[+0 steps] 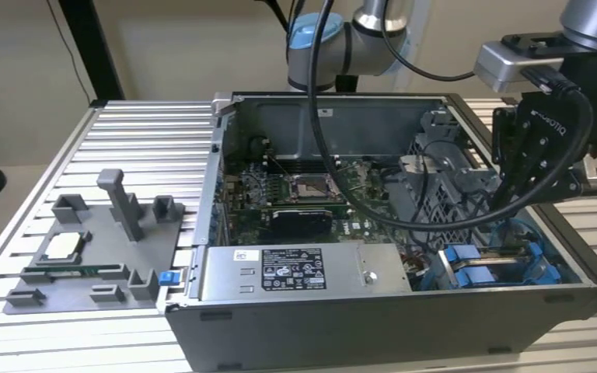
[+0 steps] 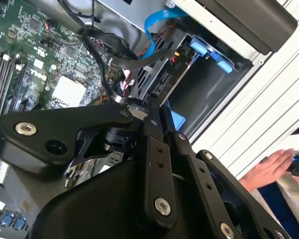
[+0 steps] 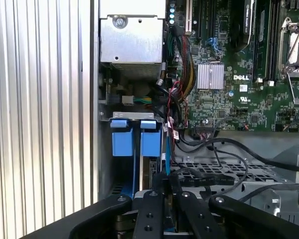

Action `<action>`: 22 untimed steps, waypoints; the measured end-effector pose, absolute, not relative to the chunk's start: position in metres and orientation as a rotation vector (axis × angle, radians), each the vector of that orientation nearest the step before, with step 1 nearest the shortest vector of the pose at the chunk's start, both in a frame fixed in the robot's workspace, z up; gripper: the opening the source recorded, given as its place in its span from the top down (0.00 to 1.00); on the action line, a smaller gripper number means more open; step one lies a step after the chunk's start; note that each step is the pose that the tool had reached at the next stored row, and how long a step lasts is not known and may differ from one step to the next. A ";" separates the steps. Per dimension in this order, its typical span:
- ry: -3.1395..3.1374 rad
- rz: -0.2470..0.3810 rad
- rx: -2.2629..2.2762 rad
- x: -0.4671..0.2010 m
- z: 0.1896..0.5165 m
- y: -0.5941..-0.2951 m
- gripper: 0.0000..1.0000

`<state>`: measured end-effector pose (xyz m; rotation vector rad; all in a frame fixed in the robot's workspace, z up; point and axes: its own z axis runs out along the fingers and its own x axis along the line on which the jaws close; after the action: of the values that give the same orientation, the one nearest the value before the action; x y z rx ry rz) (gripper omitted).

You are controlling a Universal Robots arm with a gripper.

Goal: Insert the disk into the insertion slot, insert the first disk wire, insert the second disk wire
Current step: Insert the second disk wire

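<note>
The gripper (image 3: 164, 199) hangs over the slot (image 3: 134, 137) inside the computer case (image 1: 382, 318), fingers closed on a thin black wire (image 3: 199, 172). I think the plug must line up straight and go in gently.

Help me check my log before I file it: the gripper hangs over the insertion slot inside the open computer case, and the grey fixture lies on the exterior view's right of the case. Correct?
Not quite. The exterior view shows the grey fixture on its left of the computer case, not its right. The gripper does hang over the insertion slot inside the case.
</note>
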<state>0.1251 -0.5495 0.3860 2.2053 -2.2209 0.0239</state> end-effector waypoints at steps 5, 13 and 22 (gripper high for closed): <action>-2.221 0.024 2.205 0.125 0.385 -0.552 1.00; -2.221 0.024 2.205 0.125 0.376 -0.558 1.00; -2.221 0.024 2.206 0.125 0.366 -0.567 1.00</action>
<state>0.1251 -0.5668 0.3655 2.2056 -2.2212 0.0235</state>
